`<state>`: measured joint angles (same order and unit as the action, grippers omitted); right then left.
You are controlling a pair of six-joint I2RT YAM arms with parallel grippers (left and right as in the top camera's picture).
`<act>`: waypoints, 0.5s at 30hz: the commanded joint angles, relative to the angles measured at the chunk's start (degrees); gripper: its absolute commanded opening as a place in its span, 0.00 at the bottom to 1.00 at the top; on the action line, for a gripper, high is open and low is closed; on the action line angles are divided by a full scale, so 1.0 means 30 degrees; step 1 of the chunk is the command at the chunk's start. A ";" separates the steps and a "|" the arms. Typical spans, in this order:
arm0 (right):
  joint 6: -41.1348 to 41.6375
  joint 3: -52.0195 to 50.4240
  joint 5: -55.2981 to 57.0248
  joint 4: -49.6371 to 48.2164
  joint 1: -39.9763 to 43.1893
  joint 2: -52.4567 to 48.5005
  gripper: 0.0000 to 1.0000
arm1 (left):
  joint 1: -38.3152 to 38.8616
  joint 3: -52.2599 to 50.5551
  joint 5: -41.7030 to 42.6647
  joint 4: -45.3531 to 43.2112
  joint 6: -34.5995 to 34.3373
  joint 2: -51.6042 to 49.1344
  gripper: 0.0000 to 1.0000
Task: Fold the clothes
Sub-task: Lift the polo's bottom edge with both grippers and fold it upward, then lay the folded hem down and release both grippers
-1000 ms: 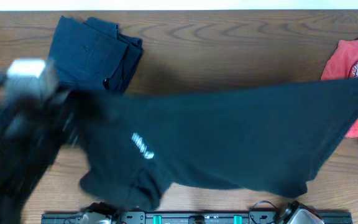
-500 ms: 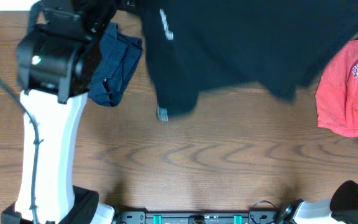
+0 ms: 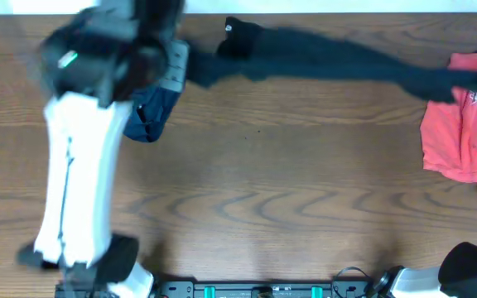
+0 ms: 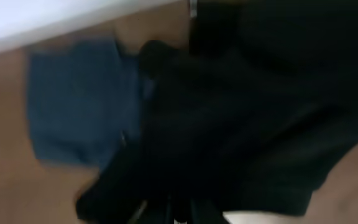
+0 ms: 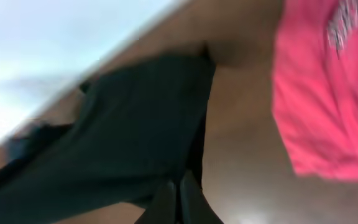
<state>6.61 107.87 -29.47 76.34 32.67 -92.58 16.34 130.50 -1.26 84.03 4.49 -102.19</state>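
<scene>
The black T-shirt [image 3: 330, 62] hangs stretched in a blurred band along the table's far edge, between the two arms. My left gripper [image 4: 178, 214] is shut on its left end, and black cloth [image 4: 241, 124] fills most of the left wrist view. My right gripper [image 5: 180, 193] is shut on a fold of the same shirt [image 5: 123, 137]; in the overhead view it lies past the right edge. The navy garment [image 3: 151, 116] lies folded at the back left, partly under my left arm [image 3: 81, 182]. The coral-red lettered T-shirt [image 3: 462, 132] lies at the right.
The wooden table's far edge [image 3: 346, 14] runs just behind the stretched shirt. A black rail with cables [image 3: 263, 290] lines the front edge. Part of the right arm [image 3: 470, 265] shows at the front right corner.
The black T-shirt has swept from the table's front half to the far edge and thinned into a stretched band. My left arm has swung toward the back with it.
</scene>
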 commanded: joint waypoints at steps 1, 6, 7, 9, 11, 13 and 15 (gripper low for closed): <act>-0.1326 -0.3198 0.2769 -0.0219 -0.0568 -0.0765 0.01 | -0.0131 -0.1443 -0.0219 0.1319 -0.0685 -0.2004 0.06; -0.1319 -0.8284 0.2761 -0.2302 -0.1064 -0.1151 0.01 | -0.0131 -0.4036 -0.0219 0.2645 -0.1515 -0.4102 0.06; -0.1319 -0.9100 0.2761 -0.2594 -0.1056 -0.1166 0.01 | -0.0131 -0.4575 -0.0036 0.2980 -0.1596 -0.4313 0.06; -0.1341 -1.0003 0.2769 -0.2747 -0.0947 -0.1166 0.01 | -0.0131 -0.5581 0.0699 0.3322 -0.1566 -0.4408 0.06; -0.1421 -1.0353 0.2834 -0.2645 -0.0780 -0.1166 0.01 | -0.0131 -0.6404 0.1326 0.3585 -0.1508 -0.4328 0.06; -0.1530 -1.0353 0.2849 -0.2463 -0.0517 -0.1137 0.01 | -0.0131 -0.7162 0.1683 0.4102 -0.1523 -0.4175 0.06; -0.1523 -1.0353 0.2856 -0.2368 -0.0226 -0.1107 0.01 | -0.0087 -0.7934 0.2120 0.4240 -0.1523 -0.3942 0.06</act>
<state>3.31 76.42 -21.85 69.14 30.68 -97.10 16.27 108.97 2.59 92.36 0.84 -116.36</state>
